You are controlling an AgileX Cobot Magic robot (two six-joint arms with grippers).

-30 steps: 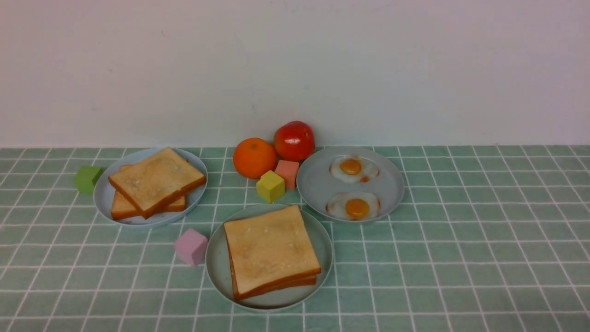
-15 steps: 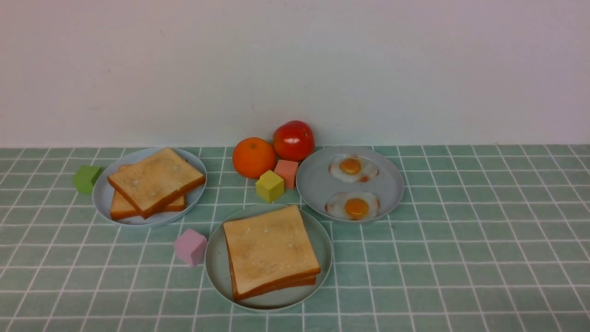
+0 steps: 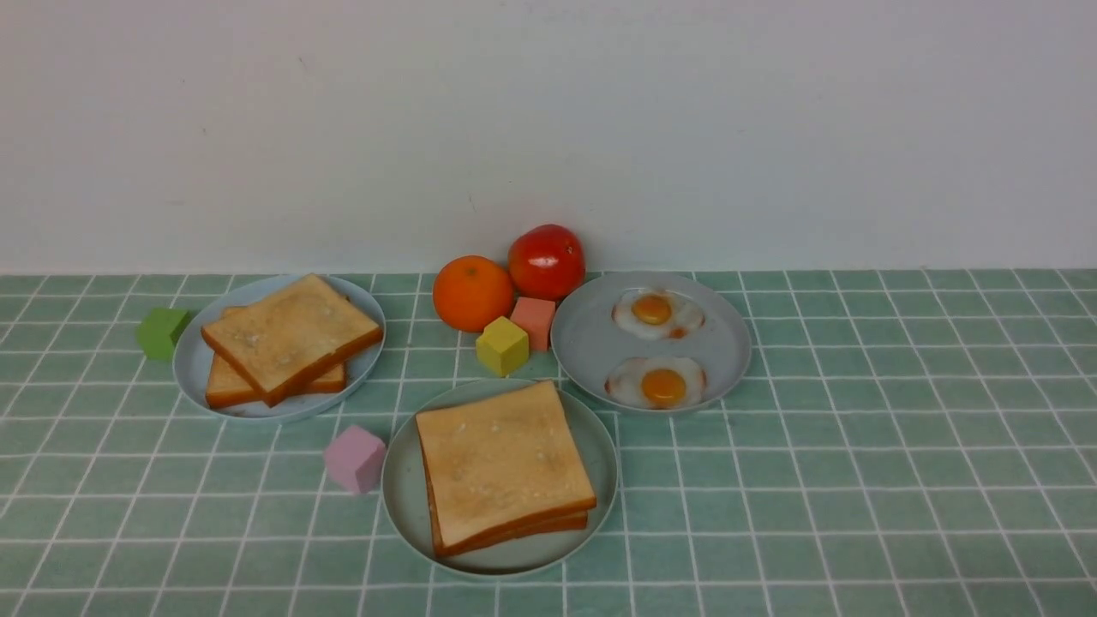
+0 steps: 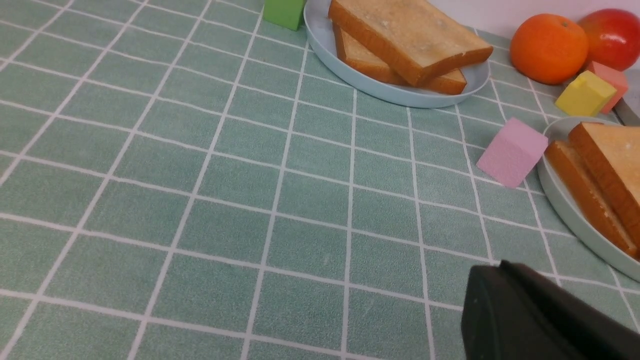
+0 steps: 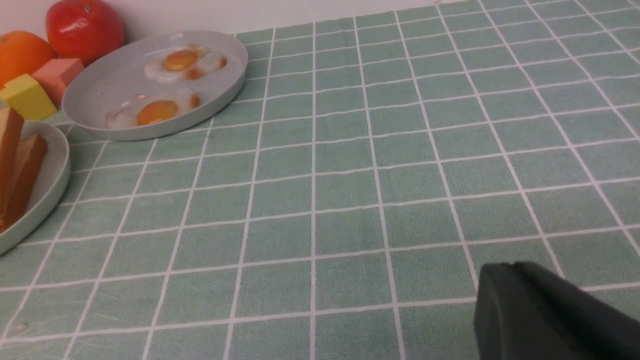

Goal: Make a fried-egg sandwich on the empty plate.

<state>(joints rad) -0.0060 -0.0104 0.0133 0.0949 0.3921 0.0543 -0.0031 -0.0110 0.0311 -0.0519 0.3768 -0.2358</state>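
Note:
The fried-egg sandwich [image 3: 501, 463] lies on the pale mint plate [image 3: 401, 506] at the front centre: two golden toast slices stacked slightly askew. No egg shows between them. The left wrist view catches the sandwich's edge [image 4: 610, 165] and the plate's rim [image 4: 575, 220]. The right wrist view has them at its side, sandwich [image 5: 15, 165] on plate [image 5: 50, 185]. My left gripper [image 4: 497, 270] hangs over bare cloth short of the plate, its black fingers pressed together and empty. My right gripper [image 5: 505, 270] is over bare cloth well clear of the plates, fingers together. Neither gripper shows in the front view.
A grey-blue plate [image 3: 193, 368] at back left holds two toast slices [image 3: 291, 338]. Another plate [image 3: 591, 343] at back right holds two fried eggs [image 3: 658, 383]. Between them sit an orange [image 3: 472, 293], a tomato [image 3: 547, 261], and yellow [image 3: 502, 345] and salmon [image 3: 535, 321] cubes. A pink cube [image 3: 355, 459] and a green cube [image 3: 162, 332] lie left.

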